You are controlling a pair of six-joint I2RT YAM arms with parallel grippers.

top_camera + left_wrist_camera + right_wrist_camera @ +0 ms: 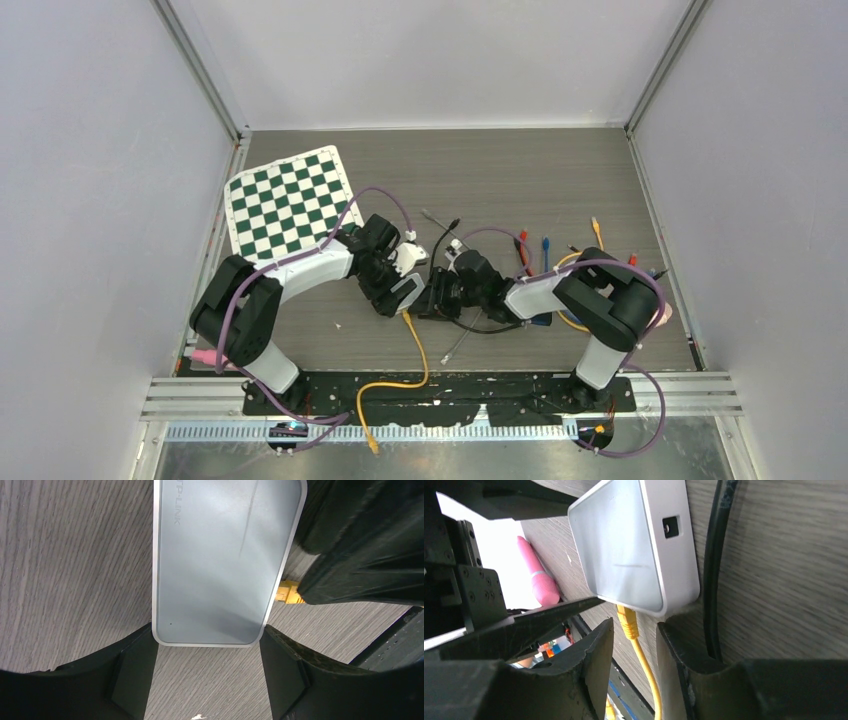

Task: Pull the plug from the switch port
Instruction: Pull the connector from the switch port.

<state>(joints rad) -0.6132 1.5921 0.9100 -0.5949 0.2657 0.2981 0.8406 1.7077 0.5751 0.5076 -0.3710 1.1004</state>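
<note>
The switch (pixel 220 560) is a flat silver-white box lying on the wood-grain table. My left gripper (pixel 207 634) is shut on its near end, with one black finger (pixel 132 675) against each side. A yellow plug (pixel 626 622) sits in a port on the switch's (pixel 624 560) long edge, and its yellow cable (pixel 646 675) trails away. My right gripper (pixel 636 625) straddles the plug with a gap on both sides, open. In the left wrist view the plug (pixel 286 594) shows beside the right gripper's black body (pixel 360 545). From above, the left gripper (pixel 408 298) and right gripper (pixel 432 300) meet mid-table.
A thick black cable (pixel 716 555) runs along the table beside the switch. A pink object (pixel 541 580) lies at front left. The yellow cable (pixel 420 355) loops toward the near rail. A green checkerboard (pixel 290 200) lies at back left, and several loose cables (pixel 545 250) lie at right.
</note>
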